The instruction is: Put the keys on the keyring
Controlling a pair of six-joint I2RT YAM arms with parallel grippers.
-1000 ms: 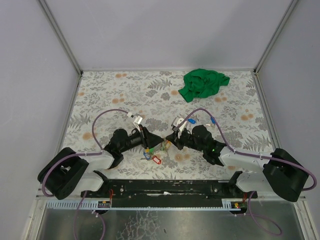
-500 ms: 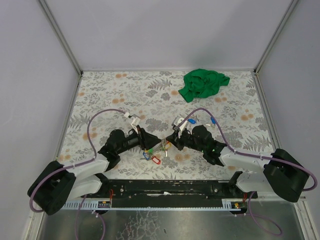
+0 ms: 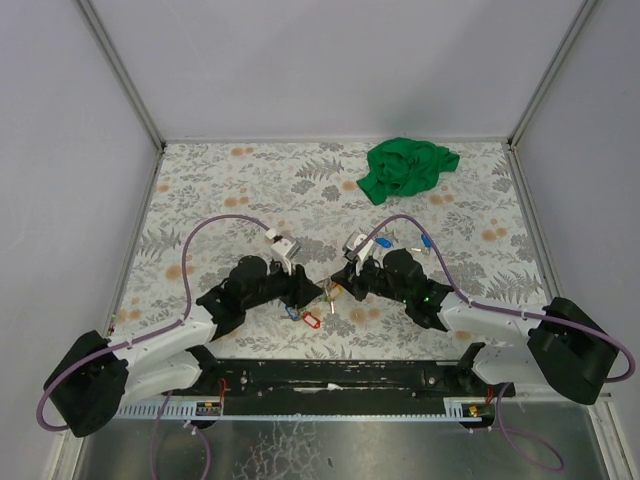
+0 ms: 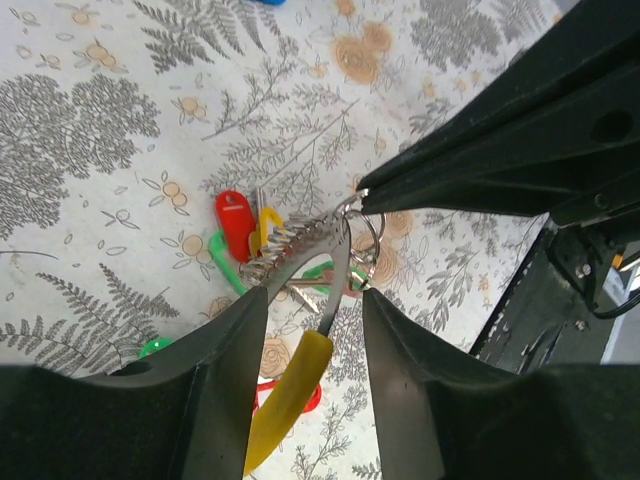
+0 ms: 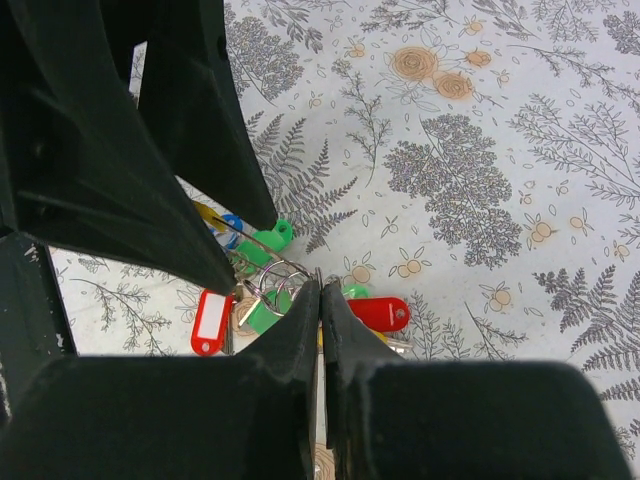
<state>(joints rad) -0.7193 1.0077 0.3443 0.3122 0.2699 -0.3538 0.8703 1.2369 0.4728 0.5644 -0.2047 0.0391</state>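
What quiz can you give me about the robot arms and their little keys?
1. True or false: the green cloth lies near the far edge of the table.
2. What colour is the head of the key between the left gripper's open jaws? A red, B yellow, C blue.
3. Fill in: the right gripper's jaws are shut on the ____.
Key: 1 true; 2 B; 3 keyring.
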